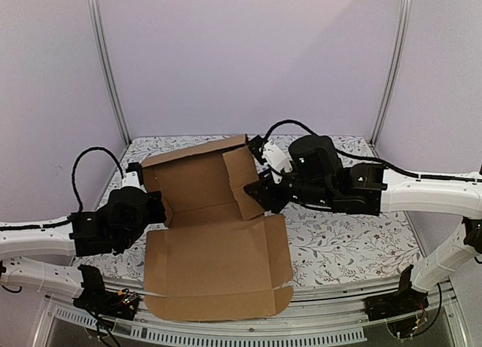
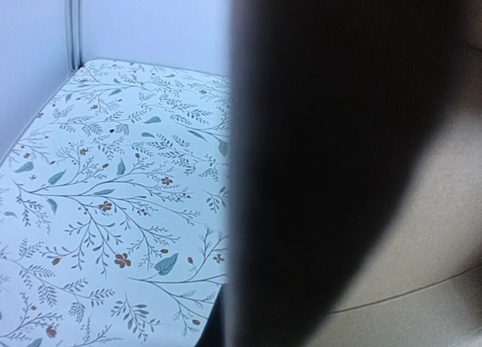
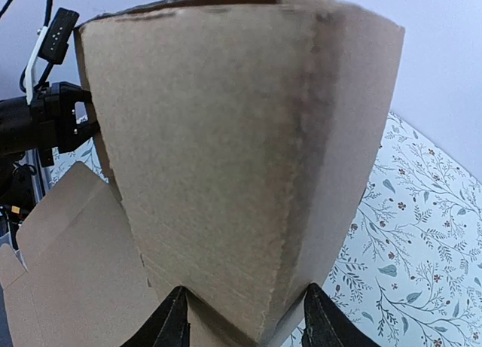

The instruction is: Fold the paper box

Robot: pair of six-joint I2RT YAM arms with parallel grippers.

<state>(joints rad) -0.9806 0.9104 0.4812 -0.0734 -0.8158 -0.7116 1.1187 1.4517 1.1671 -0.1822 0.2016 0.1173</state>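
At the box's point(image 1: 218, 268) right flap, likely stiff, light cardboard, best pinched near a crease, is straddled by the half-open right end effector point(image 3: 245, 318); the left end effector point(image 1: 157, 208) is closed.

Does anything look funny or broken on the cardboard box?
Nothing is spilled. One odd bit: the paper box is too far forward. Its flat front panel sticks out past the near edge of the table and hangs over it. The panel's near right corner also looks bent up a little.
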